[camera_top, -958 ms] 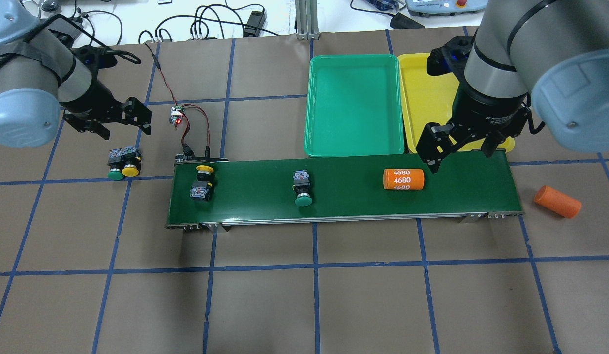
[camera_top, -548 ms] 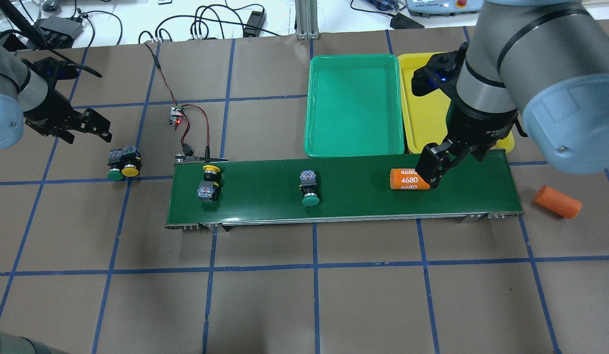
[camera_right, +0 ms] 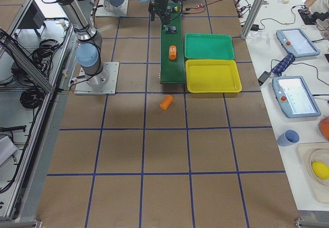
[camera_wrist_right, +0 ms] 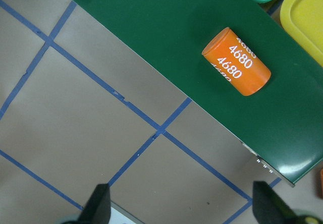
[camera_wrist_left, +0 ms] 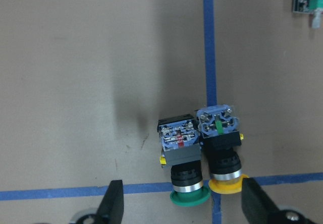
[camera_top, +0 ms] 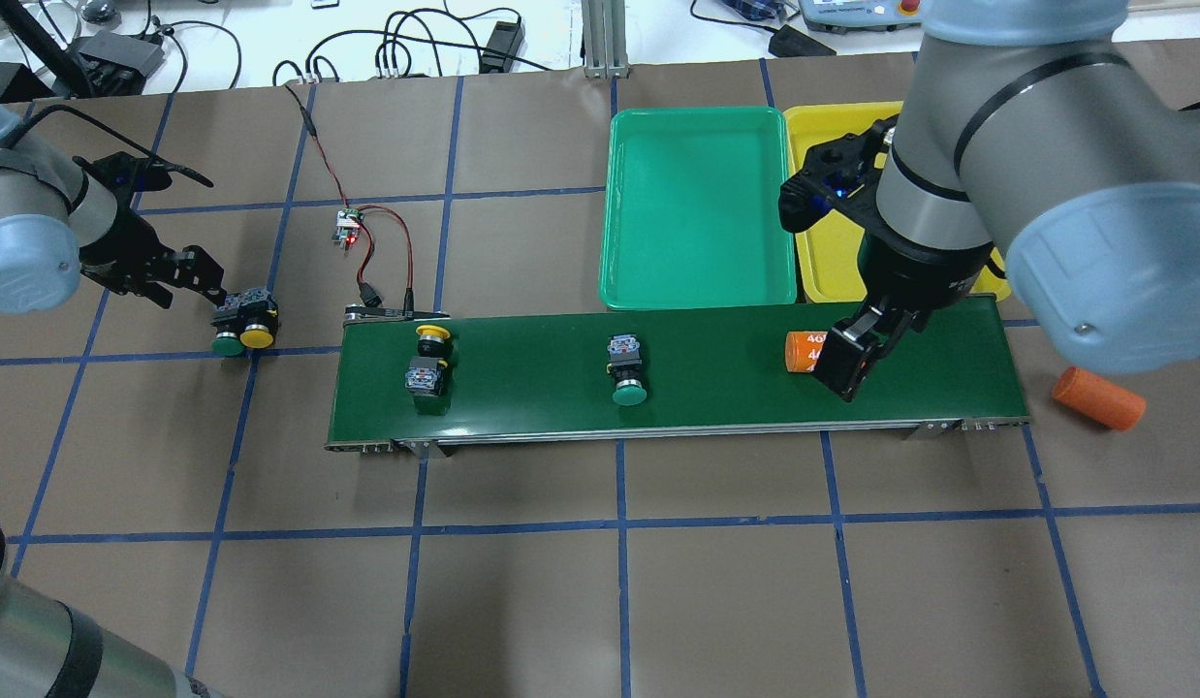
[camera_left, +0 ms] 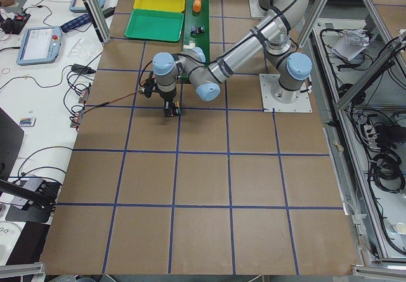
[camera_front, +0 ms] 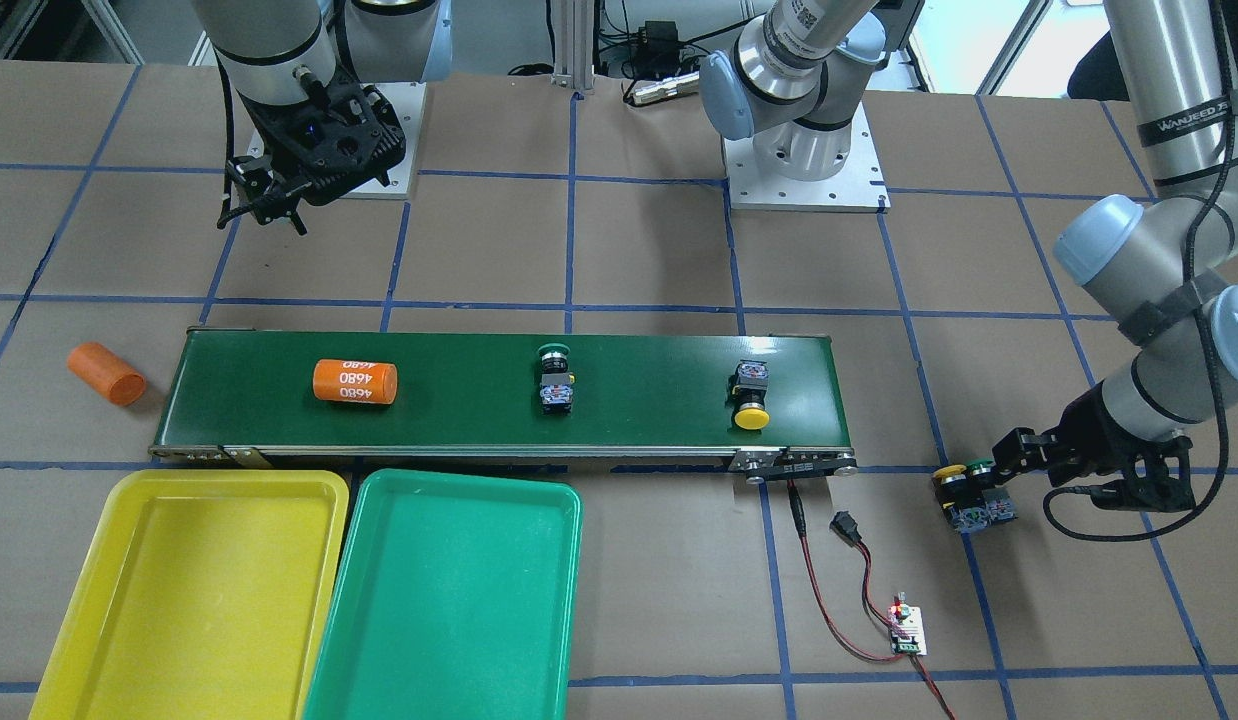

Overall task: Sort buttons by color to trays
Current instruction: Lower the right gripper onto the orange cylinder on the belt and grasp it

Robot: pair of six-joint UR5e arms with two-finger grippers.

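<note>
In the front-facing view, the conveyor belt (camera_front: 629, 400) carries a green button (camera_front: 554, 380), a yellow button (camera_front: 750, 397) and a 4680 cylinder (camera_front: 354, 381). The yellow tray (camera_front: 189, 482) and green tray (camera_front: 459, 482) lie side by side just beside the belt. All four buttons sit outside them. Two more buttons (camera_front: 969, 490), one of each colour and touching, rest on the paper off the belt's end, just beside the left gripper (camera_front: 1014, 452). A plain orange cylinder (camera_front: 106, 373) lies off the other end, and a circuit board (camera_front: 907, 632) sits near the wires.

From overhead, the right gripper (camera_top: 845, 366) covers part of the 4680 cylinder, and the left gripper's tips are next to the button pair.

The left wrist view shows the left fingers (camera_wrist_left: 114, 202) spread and holding nothing. The two caps lie between them in the picture, though whether the fingers are down at button level is hard to judge.

The right wrist view shows the right fingers (camera_wrist_right: 100, 204) wide apart over bare paper and gripping nothing. The 4680 cylinder lies ahead of them on the belt.

In the side views the grippers are too small to read.
</note>
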